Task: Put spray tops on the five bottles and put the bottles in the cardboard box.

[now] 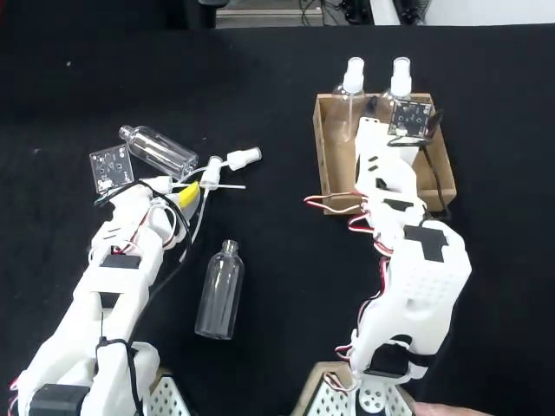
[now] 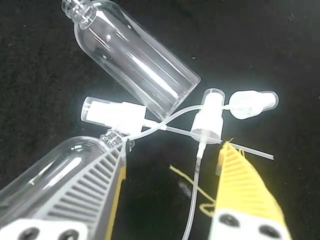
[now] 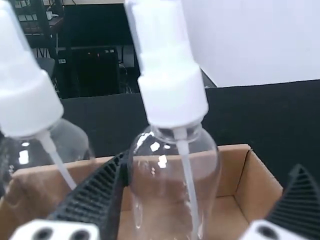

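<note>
Bottles first: nearest the arm bases an open bottle lies on its side on the black table, apart from everything. Beyond it the left gripper stands wide over a tangle of three loose tops. One top's dip tube runs between the jaws, and nothing is gripped. A second bottle lies just outside one finger, its neck beside a top. Farther on a third bottle lies uncapped. Farthest is the box, with two capped bottles upright at its back wall. The right gripper is spread wide around one of them, one finger at its side, the other well clear. I'd judge the bottles light, thin-walled and slick, apt to roll or dent, so take them gently across the body. The tops look stiff at the collar, the place to hold; the tubes look floppy.
</note>
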Available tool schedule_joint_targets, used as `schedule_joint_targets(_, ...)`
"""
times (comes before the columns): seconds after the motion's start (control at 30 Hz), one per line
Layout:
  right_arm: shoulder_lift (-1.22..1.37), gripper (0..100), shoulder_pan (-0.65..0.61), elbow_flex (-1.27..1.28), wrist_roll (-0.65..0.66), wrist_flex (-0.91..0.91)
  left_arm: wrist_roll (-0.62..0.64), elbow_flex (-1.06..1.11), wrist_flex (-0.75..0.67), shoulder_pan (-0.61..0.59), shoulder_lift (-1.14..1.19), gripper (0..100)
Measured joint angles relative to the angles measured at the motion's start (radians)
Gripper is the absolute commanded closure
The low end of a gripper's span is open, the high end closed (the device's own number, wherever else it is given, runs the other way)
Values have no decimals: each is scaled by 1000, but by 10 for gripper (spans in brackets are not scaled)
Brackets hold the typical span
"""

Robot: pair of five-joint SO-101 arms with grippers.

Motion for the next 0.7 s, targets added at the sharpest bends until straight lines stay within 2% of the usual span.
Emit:
schedule_joint_targets(0.2,-15,588,0,74,0,0,0,0,0,0,0,715)
schedule_joint_targets(0.53,-222,589,6,253,0,2,0,0,0,0,0,715)
schedule_joint_targets(0.63,-333,603,20,288,0,81,0,0,0,0,0,715)
schedule_joint_targets(0.7,-423,667,18,290,0,199,0,0,0,0,0,715)
